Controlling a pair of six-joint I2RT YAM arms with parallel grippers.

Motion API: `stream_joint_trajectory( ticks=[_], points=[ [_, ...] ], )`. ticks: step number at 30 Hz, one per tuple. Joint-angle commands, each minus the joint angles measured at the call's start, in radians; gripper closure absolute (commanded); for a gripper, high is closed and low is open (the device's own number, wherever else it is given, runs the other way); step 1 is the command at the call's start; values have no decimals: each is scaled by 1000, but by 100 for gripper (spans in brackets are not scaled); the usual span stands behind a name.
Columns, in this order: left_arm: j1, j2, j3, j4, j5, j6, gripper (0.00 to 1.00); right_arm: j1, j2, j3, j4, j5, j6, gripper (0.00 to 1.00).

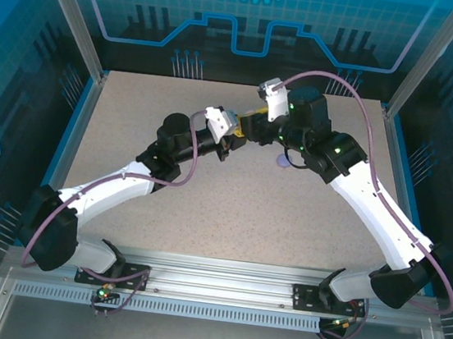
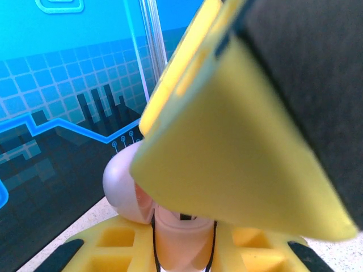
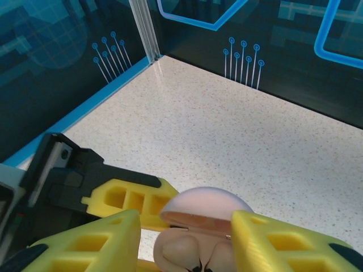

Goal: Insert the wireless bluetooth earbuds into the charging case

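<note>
My left gripper point(image 2: 181, 252) is shut on the base of a pale pink charging case point(image 2: 180, 235), and the case's domed lid point(image 2: 120, 187) stands open. In the right wrist view the case point(image 3: 195, 252) shows two pale pink earbuds point(image 3: 179, 250) seated side by side under the raised lid point(image 3: 207, 205). My right gripper point(image 3: 186, 226) is open, its yellow fingers point(image 3: 85, 243) standing either side of the case. From above, both grippers meet over the middle of the table, the left gripper point(image 1: 228, 141) below the right gripper point(image 1: 252, 127).
A small purple object point(image 1: 282, 161) lies on the speckled table point(image 1: 230, 211) just right of the grippers. Blue panels and metal posts point(image 1: 75, 19) wall the table on three sides. My right gripper's yellow finger point(image 2: 238, 153) blocks most of the left wrist view.
</note>
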Motion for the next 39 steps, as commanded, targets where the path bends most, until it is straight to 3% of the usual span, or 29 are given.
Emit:
stream_joint_trajectory(
  ticks=[1, 8, 13, 22, 33, 39],
  points=[
    [-22, -2, -15, 53, 12, -15, 100, -12, -2, 56, 21, -48, 28, 49],
    [-22, 24, -26, 82, -5, -21, 100, -34, -67, 57, 32, -105, 81, 41],
    [-21, 37, -33, 105, -6, -27, 100, -97, -69, 61, 14, -79, 133, 39],
    [-21, 39, -47, 121, -2, -35, 100, -210, 97, 169, -108, -51, 194, 39],
    [-22, 44, -43, 117, 0, -47, 100, -201, 338, 419, -304, -134, 171, 40],
    [-22, 47, -23, 93, -19, -49, 100, -176, 326, 374, -327, -153, 139, 41]
  ],
)
